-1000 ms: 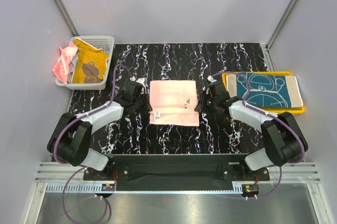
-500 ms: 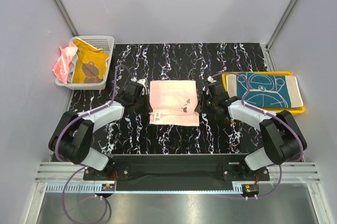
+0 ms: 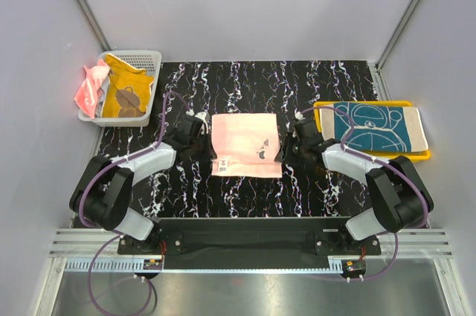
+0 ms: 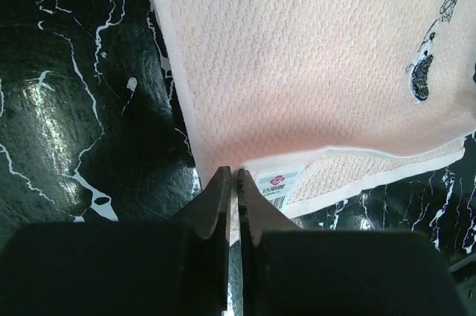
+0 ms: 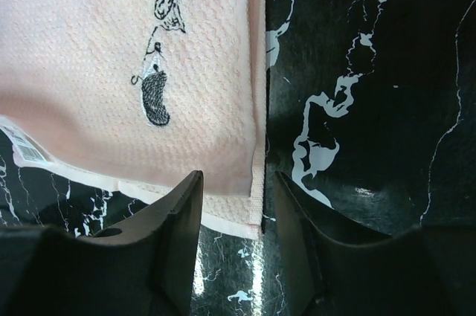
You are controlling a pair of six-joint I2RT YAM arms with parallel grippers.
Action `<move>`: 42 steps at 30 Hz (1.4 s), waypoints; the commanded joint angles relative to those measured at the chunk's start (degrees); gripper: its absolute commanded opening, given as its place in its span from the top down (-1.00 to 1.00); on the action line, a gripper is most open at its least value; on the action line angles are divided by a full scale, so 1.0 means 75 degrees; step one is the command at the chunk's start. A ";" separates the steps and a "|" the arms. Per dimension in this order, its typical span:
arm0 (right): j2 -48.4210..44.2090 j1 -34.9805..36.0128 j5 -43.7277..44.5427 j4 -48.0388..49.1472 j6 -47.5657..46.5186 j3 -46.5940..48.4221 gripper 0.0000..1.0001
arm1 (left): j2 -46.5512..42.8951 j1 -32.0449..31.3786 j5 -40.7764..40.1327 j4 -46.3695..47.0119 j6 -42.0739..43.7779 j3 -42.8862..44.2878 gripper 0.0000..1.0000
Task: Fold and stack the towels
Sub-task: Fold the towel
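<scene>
A pale peach towel (image 3: 245,145) lies folded on the black marbled table, its label at the near left corner. My left gripper (image 3: 210,155) is shut on that towel's left near edge; in the left wrist view a thin strip of the cloth (image 4: 297,56) runs between the closed left gripper (image 4: 233,176). My right gripper (image 3: 281,154) stands open at the towel's right near corner; in the right wrist view the towel (image 5: 111,56) edge lies between the spread jaws of the right gripper (image 5: 236,182), untouched. A teal-and-cream towel (image 3: 375,126) lies flat on the yellow tray (image 3: 418,157).
A white mesh basket (image 3: 141,56) at the back left holds an orange-yellow towel with a brown bear (image 3: 125,94) and a coral pink towel (image 3: 89,87) hanging over its left side. Grey walls close in the table on three sides.
The right gripper's jaws have spread wider at the towel's right corner. The left gripper has stayed closed on the left edge. Both arms have hardly moved.
</scene>
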 commanded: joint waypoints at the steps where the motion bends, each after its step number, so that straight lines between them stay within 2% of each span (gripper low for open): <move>1: -0.0009 0.0129 -0.0111 0.0323 0.0225 -0.0022 0.01 | -0.0082 -0.0047 0.0186 0.0432 0.0061 -0.0059 0.96; 20: 0.0249 0.0129 -0.0357 0.0640 0.0753 -0.0245 0.05 | -0.0058 -0.0082 0.0221 0.0467 0.0072 -0.0070 1.00; 24: 0.0261 0.0117 -0.0346 0.0652 0.0823 -0.0209 0.17 | -0.0070 -0.0082 0.0221 0.0467 0.0084 -0.0082 1.00; 31: 0.0167 0.0117 -0.0276 0.0488 0.0789 -0.0139 0.50 | -0.0140 -0.0070 0.0210 0.0420 0.0084 -0.0071 1.00; 40: -0.0020 0.0117 -0.0065 0.0054 0.0566 0.0037 0.67 | -0.0281 -0.0082 0.0174 0.0314 0.0131 -0.0035 1.00; 42: -0.0032 0.0117 -0.0029 -0.0027 0.0530 0.0060 0.64 | -0.0281 -0.0082 0.0186 0.0291 0.0119 -0.0035 1.00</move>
